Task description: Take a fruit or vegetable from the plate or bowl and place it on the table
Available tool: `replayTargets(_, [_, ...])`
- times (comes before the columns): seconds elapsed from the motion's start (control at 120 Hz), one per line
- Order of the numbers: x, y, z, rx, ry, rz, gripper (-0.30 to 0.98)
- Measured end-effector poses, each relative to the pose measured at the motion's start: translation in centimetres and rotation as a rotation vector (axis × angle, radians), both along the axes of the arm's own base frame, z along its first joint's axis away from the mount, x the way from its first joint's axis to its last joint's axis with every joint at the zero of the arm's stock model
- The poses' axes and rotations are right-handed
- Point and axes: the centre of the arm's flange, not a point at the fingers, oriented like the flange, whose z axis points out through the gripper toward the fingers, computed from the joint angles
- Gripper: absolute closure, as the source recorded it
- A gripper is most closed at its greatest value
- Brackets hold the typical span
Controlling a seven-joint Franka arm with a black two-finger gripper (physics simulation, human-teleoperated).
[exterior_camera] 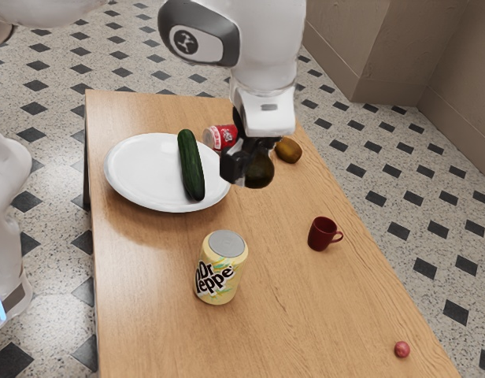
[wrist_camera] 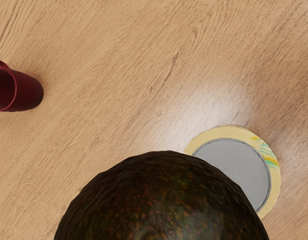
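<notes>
Gripper (exterior_camera: pixel 249 165): closed in on a dark avocado (exterior_camera: pixel 260 172), a finger against its side; the fingers stand apart by the fruit's width. The exact gap cannot be read, as the fruit and hand cover part of it.

Avocado position: held up under the hand, above the table (exterior_camera: pixel 148 283), just beside the plate (exterior_camera: pixel 128 190) as seen in the exterior view. In the wrist view it looms large and overlaps part of the yellow soda can's grey lid.

Plate: white, oval in outline. A cucumber (exterior_camera: pixel 191 165) lies on it, off centre toward the exterior view's right, one end close to the far rim.

Other items on the table: red can (exterior_camera: pixel 220 137), lying on its side beyond the plate, partly hidden by the gripper; brownish fruit (exterior_camera: pixel 289 150) near the table's edge, past the hand; dark red mug (exterior_camera: pixel 321 234), upright, handle toward the exterior view's right; yellow soda can (exterior_camera: pixel 220 268), upright, nearer the camera than the plate; small reddish ball (exterior_camera: pixel 401 349), well apart from the rest, near the table's edge.

Floor (exterior_camera: pixel 384 169): speckled, with dark diamonds.
</notes>
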Motion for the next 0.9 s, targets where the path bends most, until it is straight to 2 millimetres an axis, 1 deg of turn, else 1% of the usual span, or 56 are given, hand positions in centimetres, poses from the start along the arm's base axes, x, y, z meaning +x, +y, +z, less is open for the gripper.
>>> replayTargets(0.067, [-1.4,-3.9,0.2,0.001,0.012,-0.044,0.42])
replayTargets(0.15, [-1.7,-8.0,1.1,0.005,0.020,-0.067,0.42])
replayTargets(0.183, [-1.8,-9.3,1.1,0.014,0.025,-0.071,0.42])
replayTargets(0.217, [-1.4,-10.9,0.4,0.029,0.037,-0.074,0.42])
replayTargets(0.242, [-1.1,-12.0,-0.5,0.042,0.048,-0.076,0.40])
replayTargets(0.275, [-0.7,-13.4,-2.1,0.061,0.063,-0.077,0.38])
replayTargets(0.308, [-0.2,-14.1,-4.0,0.079,0.077,-0.071,0.36])
replayTargets(0.367, [1.4,-13.9,-7.5,0.098,0.093,-0.040,0.34])
replayTargets(0.425, [3.1,-12.3,-10.9,0.099,0.094,0.005,0.34])
replayTargets(0.475, [4.6,-10.6,-13.0,0.080,0.078,0.046,0.35])
replayTargets(0.525, [6.1,-9.2,-14.5,0.045,0.048,0.080,0.35])
replayTargets(0.617, [8.2,-7.5,-15.6,-0.039,-0.030,0.121,0.34])
replayTargets(0.692, [9.3,-7.1,-16.0,-0.104,-0.092,0.136,0.34])
replayTargets(0.717, [9.5,-7.2,-16.0,-0.123,-0.109,0.139,0.34])
replayTargets(0.733, [9.7,-7.2,-16.0,-0.132,-0.116,0.140,0.29])
replayTargets(0.783, [9.8,-7.6,-16.4,-0.147,-0.122,0.143,0.21])
replayTargets(0.9, [8.9,-9.3,-16.4,-0.178,-0.126,0.133,0.10])
